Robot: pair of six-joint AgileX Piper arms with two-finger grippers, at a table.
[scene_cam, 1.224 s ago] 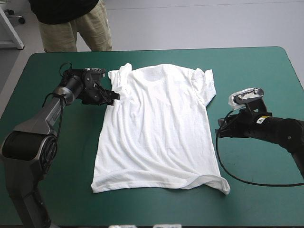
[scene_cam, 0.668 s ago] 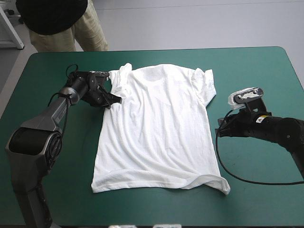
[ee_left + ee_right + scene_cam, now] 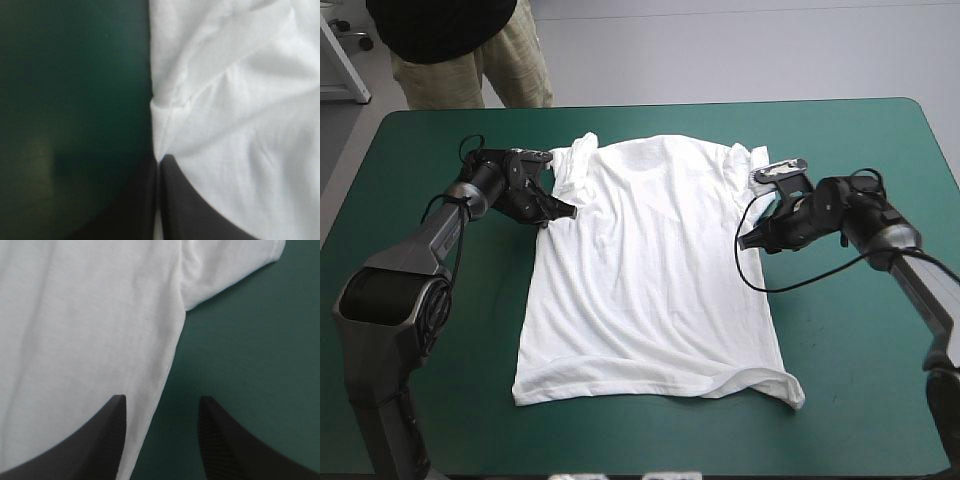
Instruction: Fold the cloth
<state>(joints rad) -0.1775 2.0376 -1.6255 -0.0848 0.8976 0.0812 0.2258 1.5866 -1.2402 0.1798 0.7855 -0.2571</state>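
**Left of frame:** left gripper (image 3: 563, 212), pressed together on the T-shirt (image 3: 650, 290) at its side edge just under the sleeve. The wrist view shows a sliver of white between the black fingers.

**Centre:** T-shirt, white, spread flat on the teal-green worktop (image 3: 860, 380). Collar toward the top of the frame, hem toward the bottom. The long axis runs top to bottom, between the two arms.

**Right of frame:** right gripper (image 3: 747, 242), spread, straddling the opposite side edge below the sleeve. One finger is over cloth, the other over bare cover, and nothing is pinched. Judgement: coming down to the cloth, then closing, would mirror the left hold.

**Writing:** no brand, label or print legible.
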